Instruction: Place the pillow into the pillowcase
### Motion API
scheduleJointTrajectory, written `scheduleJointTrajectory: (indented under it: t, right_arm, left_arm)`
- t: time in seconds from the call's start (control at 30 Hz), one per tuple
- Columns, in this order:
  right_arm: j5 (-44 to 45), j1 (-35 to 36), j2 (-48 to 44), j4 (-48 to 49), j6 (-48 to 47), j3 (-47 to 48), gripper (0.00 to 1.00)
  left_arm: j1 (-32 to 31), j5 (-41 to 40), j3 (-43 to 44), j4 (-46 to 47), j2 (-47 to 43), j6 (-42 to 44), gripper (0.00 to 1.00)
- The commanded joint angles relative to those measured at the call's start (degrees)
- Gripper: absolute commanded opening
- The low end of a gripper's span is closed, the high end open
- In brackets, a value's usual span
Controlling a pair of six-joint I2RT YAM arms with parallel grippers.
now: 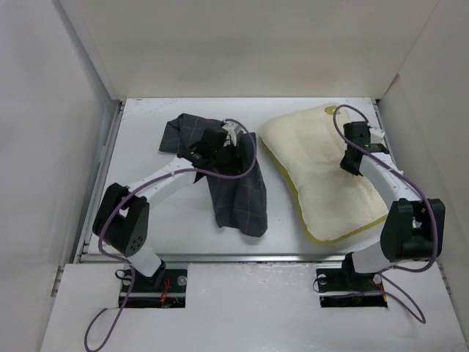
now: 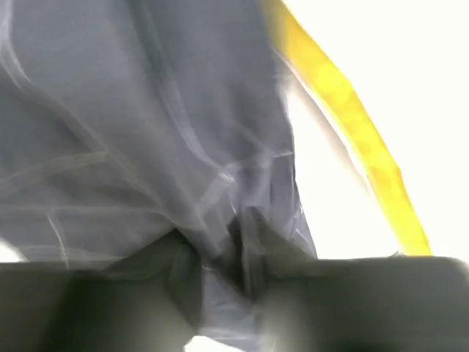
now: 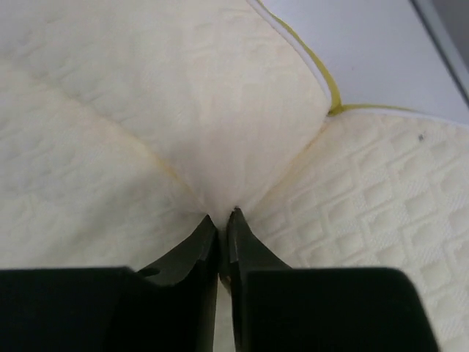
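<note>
The cream-yellow pillow (image 1: 322, 172) lies at the right of the table, its yellow edge toward the middle. My right gripper (image 1: 352, 163) is shut on a pinch of the pillow's top fabric (image 3: 220, 169), which puckers up between the fingertips (image 3: 207, 227). The dark checked pillowcase (image 1: 238, 194) lies crumpled at the centre-left. My left gripper (image 1: 229, 147) is opening around a fold of the pillowcase (image 2: 146, 132); the fabric hangs down from the jaws. The pillow's yellow edge (image 2: 352, 125) shows beside it in the left wrist view.
White walls enclose the table (image 1: 161, 220) at the left, back and right. The table's near edge (image 1: 242, 258) runs just in front of the arm bases. Cables loop over both arms.
</note>
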Motion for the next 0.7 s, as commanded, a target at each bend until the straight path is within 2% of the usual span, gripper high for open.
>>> scheduleJointTrajectory:
  t: [0.0,0.03,0.07,0.1,0.17,0.2,0.23,0.3,0.33,0.4,0.47,0.57,0.67]
  right_arm:
    - [0.2,0.3,-4.8,4.7,-8.7,7.6,0.14]
    - [-2.1,1.2,-6.6,6.1,-13.0,7.6,0.26]
    - [-4.4,2.0,-7.9,7.8,-14.9,7.0,0.61]
    - [-8.9,4.2,-9.3,10.5,-16.2,5.4,0.73]
    - [-12.9,7.2,-13.2,12.7,-19.6,3.4,0.86]
    - [-15.3,11.5,-14.4,13.4,-20.5,1.8,0.92]
    - [-16.2,14.1,-15.4,13.4,-21.7,1.1,0.93]
    - [-16.7,19.4,-16.8,13.4,-23.2,0.0,0.96]
    - [-17.7,24.3,-16.8,12.3,-23.2,-1.0,0.96]
    - [-19.3,28.7,-16.0,11.0,-23.2,-2.4,0.96]
    - [-19.8,35.0,-14.6,11.0,-23.2,-4.8,0.96]
    - [-20.3,39.8,-10.4,11.6,-22.6,-6.1,0.95]
    - [-20.3,43.5,-6.1,12.3,-22.6,-6.1,0.89]
  left_arm:
    - [-1.7,8.4,10.0,3.5,0.6,4.8,0.72]
    - [-1.7,7.9,11.7,2.3,1.3,5.3,1.0]
    - [-1.7,6.9,12.8,1.0,0.8,5.3,1.0]
    - [-1.7,5.8,12.8,1.0,-0.1,5.3,1.0]
    - [-1.7,0.9,10.9,1.0,-4.6,4.5,1.0]
    - [-1.7,-1.3,8.0,0.4,-6.4,3.7,1.0]
    - [-1.7,-6.0,6.3,-0.5,-8.4,1.6,1.0]
    - [-1.7,-10.8,1.0,-2.6,-15.0,-1.2,1.0]
    - [-1.7,-13.0,-0.8,-3.6,-17.1,-2.7,1.0]
    - [-1.7,-18.0,-4.0,-6.2,-22.7,-6.7,1.0]
    - [-1.7,-19.4,-9.1,-9.4,-25.8,-9.3,1.0]
    - [-1.7,-18.4,-16.3,-11.3,-30.9,-14.6,1.0]
    - [-2.3,-16.6,-23.3,-11.8,-36.0,-19.2,1.0]
